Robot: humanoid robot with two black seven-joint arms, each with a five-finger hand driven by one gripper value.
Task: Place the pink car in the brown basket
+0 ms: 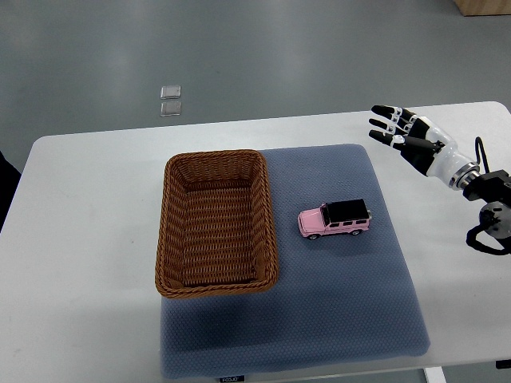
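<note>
A pink toy car [335, 219] with a black roof stands on the grey mat [343, 303], just right of the brown wicker basket [171, 231]. The basket is rectangular and holds nothing. My right hand [397, 129] comes in from the right edge and hovers above the table's far right part, up and to the right of the car. Its fingers are spread and hold nothing. A black bit of the left arm shows at the left edge.
The mat lies on a white table [80, 239]. Two small clear squares [170, 100] lie on the grey floor beyond the table's far edge. A wooden box corner [483, 6] shows at the top right.
</note>
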